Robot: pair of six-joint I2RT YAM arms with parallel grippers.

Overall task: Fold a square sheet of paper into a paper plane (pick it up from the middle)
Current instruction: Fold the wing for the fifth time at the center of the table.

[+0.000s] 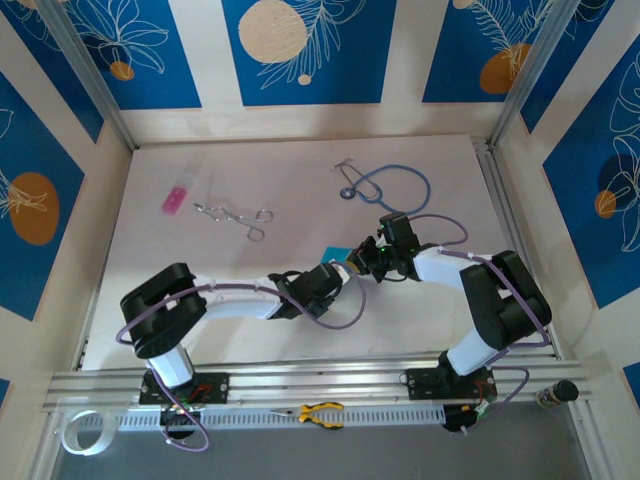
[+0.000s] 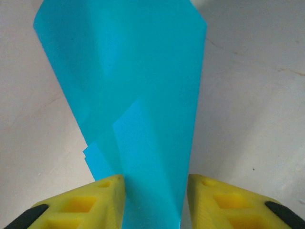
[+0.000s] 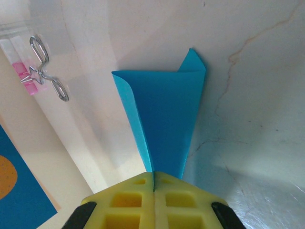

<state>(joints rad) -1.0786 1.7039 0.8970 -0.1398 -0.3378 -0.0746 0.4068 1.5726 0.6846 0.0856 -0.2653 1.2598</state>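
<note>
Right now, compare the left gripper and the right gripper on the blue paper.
The left gripper has its jaws apart, the folded blue paper running between them; the right gripper has its jaws pressed together, pinching the paper's narrow end. From above, the left gripper reaches in from the left, the right gripper from the right. Both are yellow-tipped and meet at the paper.
</note>
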